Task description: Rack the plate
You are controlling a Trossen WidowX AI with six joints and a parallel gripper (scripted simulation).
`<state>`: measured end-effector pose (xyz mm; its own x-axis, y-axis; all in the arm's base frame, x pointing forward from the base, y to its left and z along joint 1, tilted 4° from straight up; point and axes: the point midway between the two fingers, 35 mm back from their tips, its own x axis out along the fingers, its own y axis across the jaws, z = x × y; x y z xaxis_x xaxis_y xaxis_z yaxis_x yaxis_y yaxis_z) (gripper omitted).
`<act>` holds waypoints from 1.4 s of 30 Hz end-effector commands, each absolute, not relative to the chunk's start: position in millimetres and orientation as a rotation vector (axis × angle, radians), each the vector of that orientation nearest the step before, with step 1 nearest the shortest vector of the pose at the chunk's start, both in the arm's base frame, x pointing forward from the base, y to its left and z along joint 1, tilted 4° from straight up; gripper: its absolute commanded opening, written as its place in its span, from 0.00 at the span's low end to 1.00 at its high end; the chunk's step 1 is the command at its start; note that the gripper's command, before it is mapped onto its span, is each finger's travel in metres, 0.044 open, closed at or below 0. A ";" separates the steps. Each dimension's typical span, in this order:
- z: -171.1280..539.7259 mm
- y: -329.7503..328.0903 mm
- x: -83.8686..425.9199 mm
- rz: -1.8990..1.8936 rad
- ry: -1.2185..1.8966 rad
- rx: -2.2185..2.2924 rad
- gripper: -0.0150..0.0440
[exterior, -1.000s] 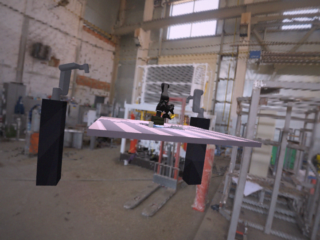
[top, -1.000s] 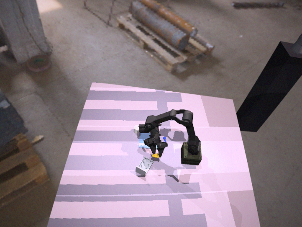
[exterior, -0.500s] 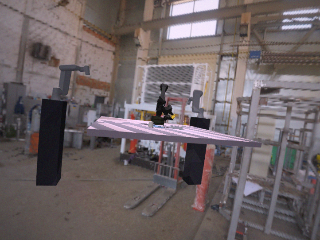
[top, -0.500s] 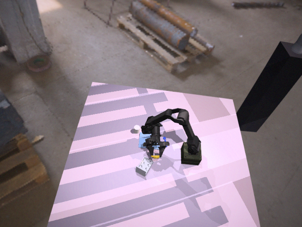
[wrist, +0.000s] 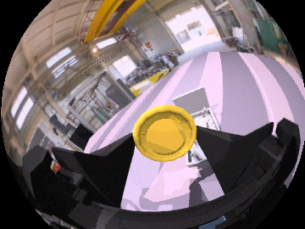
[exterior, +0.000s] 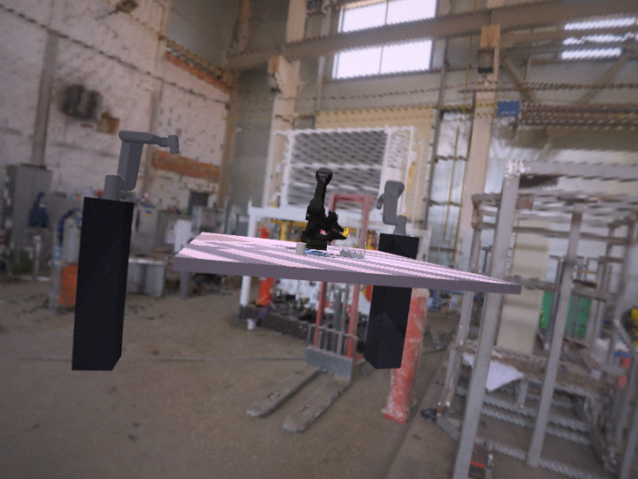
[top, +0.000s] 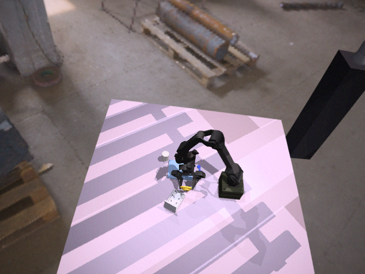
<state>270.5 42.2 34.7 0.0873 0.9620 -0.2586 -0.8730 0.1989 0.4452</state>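
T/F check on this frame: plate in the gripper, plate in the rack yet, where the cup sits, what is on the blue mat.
1. The gripper is shut on the yellow plate. True.
2. The plate already stands in a slot of the dish rack. False: it is held in the air above the table, beside the rack's near end.
3. The white cup stands inside the dish rack. False: it stands on the table beyond the light blue mat, apart from the rack.
4. The dish rack holds no plate. True.
5. A small blue object lies near the mat, on the side toward the arm's base. True.
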 end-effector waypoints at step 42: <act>1.2 18.3 282.3 1.110 0.027 -0.018 0.25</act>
